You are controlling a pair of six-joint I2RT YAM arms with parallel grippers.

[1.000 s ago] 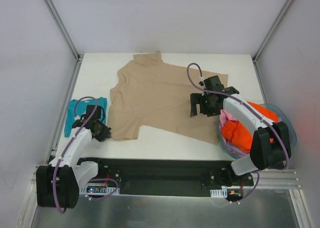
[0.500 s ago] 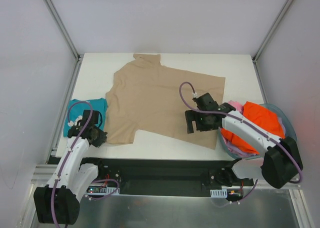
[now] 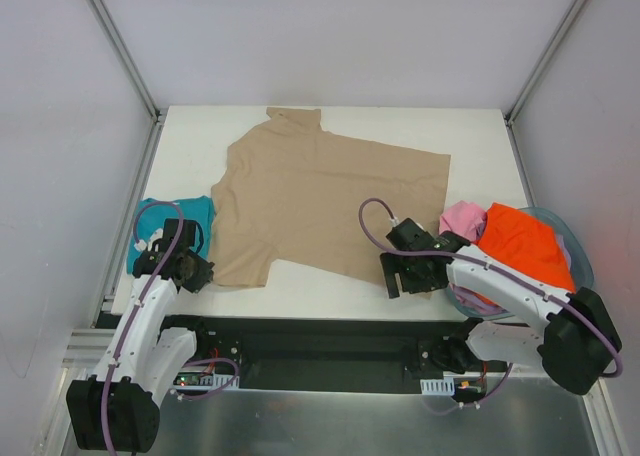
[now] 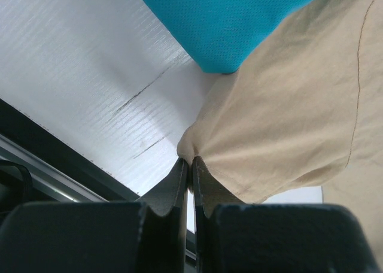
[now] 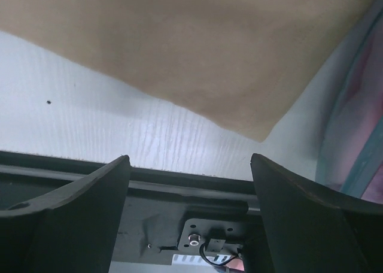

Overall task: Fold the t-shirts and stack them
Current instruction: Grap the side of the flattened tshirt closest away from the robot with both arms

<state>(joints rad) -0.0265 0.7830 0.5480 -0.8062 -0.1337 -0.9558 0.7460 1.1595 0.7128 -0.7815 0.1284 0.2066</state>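
Right hand (image 3: 405, 274) retreated to surface's (image 3: 330, 288) near edge, released, at tan t-shirt's (image 3: 320, 191) hem corner; left hand (image 3: 190, 268) grasping sleeve (image 4: 263, 135); fold pending.

arms (image 3: 140, 316): white links, black joints | cables (image 3: 362, 216): purple, looped | left tool (image 4: 190, 165), right tool (image 5: 190, 158): black fingers

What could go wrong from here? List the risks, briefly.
1. The left gripper pinches the tan shirt only by a sleeve tip; a pull may slip it free.
2. That sleeve lies against the teal shirt, so dragging could rumple it.
3. The right gripper is open just off the tan hem's corner, beside the basket; it might miss the cloth.
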